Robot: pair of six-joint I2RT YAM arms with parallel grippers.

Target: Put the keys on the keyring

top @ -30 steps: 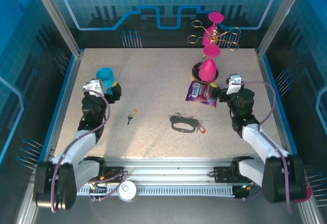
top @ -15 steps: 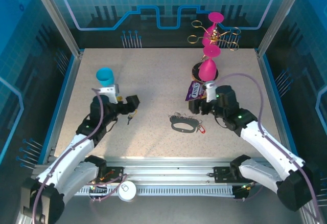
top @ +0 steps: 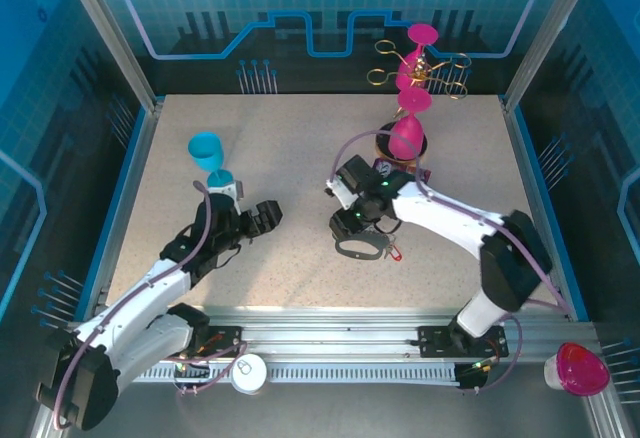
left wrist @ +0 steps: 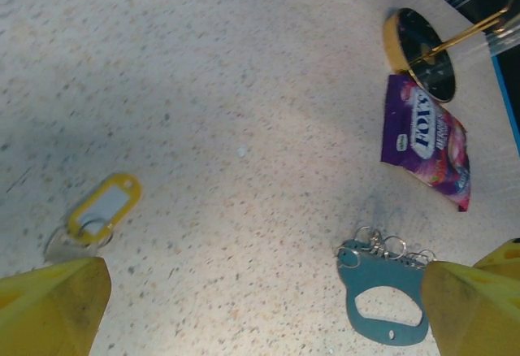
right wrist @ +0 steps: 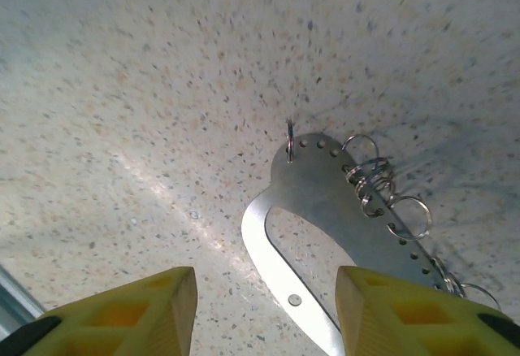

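Left end effector (top: 264,216) is low over the surface (top: 300,148), jaws thrown wide and holding nothing. On its wrist camera the yellow-tagged key (left wrist: 104,207) lies just ahead of the left fingertip (left wrist: 49,307), off to one side rather than centred in the gap. The key's long axis runs diagonally. The yellow tag points away from the end effector, and the metal end and its small ring point back toward that fingertip. To my eye, this arm needs to shift sideways toward the key before it closes.

The right end effector (top: 348,222) sits right over the keyring (top: 362,248), so it is clearly the nearer arm for that piece. The wrist view shows its fingers (right wrist: 130,311) standing apart, not clamped on anything. The grey keyring plate (right wrist: 325,201) lies just in front of them, with its open loop reaching down into the gap. The plate lies flat on the surface, and its long axis slants from upper left to lower right in that view. The silver split rings are bunched along the far edge. From above, its length runs side to side across the surface.

A red-tagged key (top: 397,253) sits at the keyring's right end, and I can't tell whether it is threaded on. Keyring and yellow key are well apart.
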